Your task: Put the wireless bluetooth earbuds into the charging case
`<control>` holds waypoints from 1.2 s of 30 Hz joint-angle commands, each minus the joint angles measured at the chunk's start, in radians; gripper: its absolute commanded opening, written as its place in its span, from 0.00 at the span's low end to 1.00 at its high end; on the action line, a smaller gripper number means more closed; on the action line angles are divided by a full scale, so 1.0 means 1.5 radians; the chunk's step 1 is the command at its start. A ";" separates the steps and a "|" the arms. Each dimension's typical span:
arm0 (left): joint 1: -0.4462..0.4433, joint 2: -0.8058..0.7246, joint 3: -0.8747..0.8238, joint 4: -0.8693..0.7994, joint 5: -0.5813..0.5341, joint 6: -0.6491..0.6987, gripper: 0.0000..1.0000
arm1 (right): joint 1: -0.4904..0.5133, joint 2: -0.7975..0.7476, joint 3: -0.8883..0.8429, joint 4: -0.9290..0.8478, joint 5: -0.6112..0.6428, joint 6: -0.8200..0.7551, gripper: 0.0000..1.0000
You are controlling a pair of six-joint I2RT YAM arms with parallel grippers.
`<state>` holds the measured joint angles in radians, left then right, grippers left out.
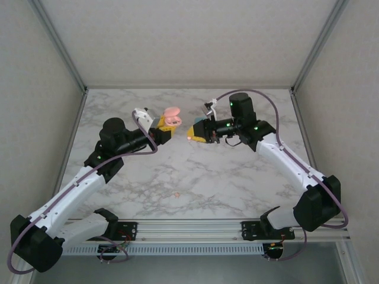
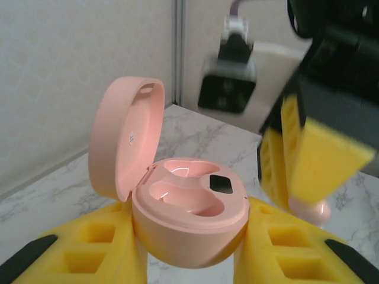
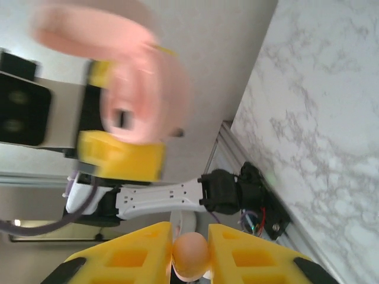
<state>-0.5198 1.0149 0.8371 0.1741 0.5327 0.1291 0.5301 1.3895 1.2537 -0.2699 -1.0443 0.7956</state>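
The left gripper (image 1: pixel 159 125) is closed on a pink charging case (image 2: pixel 189 219), its yellow fingers (image 2: pixel 89 248) pressing the rounded base from both sides. The case is held up off the marble table (image 1: pixel 237 177), toward the far middle of it. Its lid (image 2: pixel 127 139) stands open, hinged back on the left in the left wrist view. The base faces up with two hollows, and a small dark patch sits to the right of them.

Nearer the arm bases, a small pink speck (image 1: pixel 176 194) lies on the table; it is too small to tell what it is.

Just to the right of the case, the right gripper (image 3: pixel 190 248) faces the left one across a narrow gap. It is closed on an orange-pink earbud (image 3: pixel 190 255), which is pinched between the tips of its yellow fingers (image 3: pixel 142 254). The earbud is in the air beside the open case, apart from it and not yet in a hollow. In the right wrist view the case appears blurred.
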 commanded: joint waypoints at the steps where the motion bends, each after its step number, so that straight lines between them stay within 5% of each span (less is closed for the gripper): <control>1: 0.004 0.002 -0.011 0.018 0.044 0.033 0.21 | -0.003 -0.016 0.055 -0.072 0.043 -0.072 0.23; 13: -0.001 0.023 0.008 0.030 0.112 0.033 0.22 | -0.002 0.010 0.109 -0.037 0.070 -0.095 0.23; 36: -0.006 0.040 0.019 0.072 0.132 -0.025 0.22 | 0.013 0.034 0.099 0.000 0.075 -0.081 0.24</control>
<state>-0.5220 1.0698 0.8322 0.2253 0.7029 0.1204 0.5385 1.4334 1.3865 -0.2993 -0.9352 0.6697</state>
